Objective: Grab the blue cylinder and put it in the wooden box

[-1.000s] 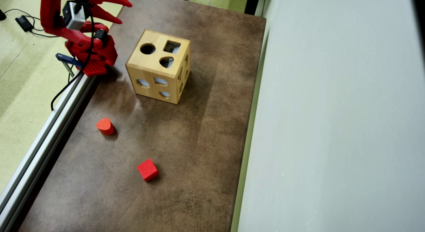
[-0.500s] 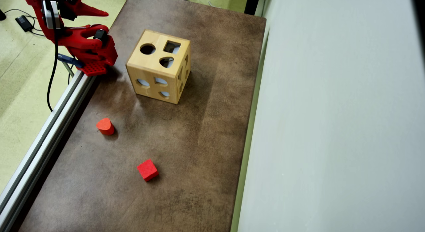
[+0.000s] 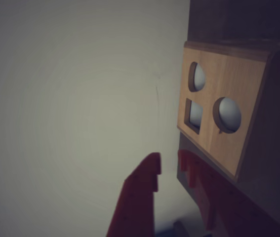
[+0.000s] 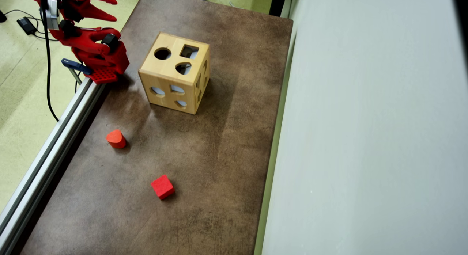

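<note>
The wooden box [image 4: 172, 74], a light-wood cube with shaped holes, stands at the back of the brown table [image 4: 204, 156]. In the wrist view the wooden box [image 3: 223, 79] fills the upper right, showing a round, a square and a rounded hole. The blue cylinder does not show in either view. My red gripper [image 4: 116, 10] is raised at the top left of the overhead view, left of the box and apart from it, open and empty. In the wrist view the gripper [image 3: 168, 159] points at the pale wall, with a gap between its fingers.
An orange-red rounded block [image 4: 116, 138] and a red cube [image 4: 162, 186] lie on the table in front of the box. An aluminium rail [image 4: 47, 152] runs along the table's left edge. A blue clamp [image 4: 75, 66] holds the arm's base. A grey wall [image 4: 365, 138] borders the right.
The gripper has moved only a little and is still at the top left, left of the box. Box and red blocks have not moved.
</note>
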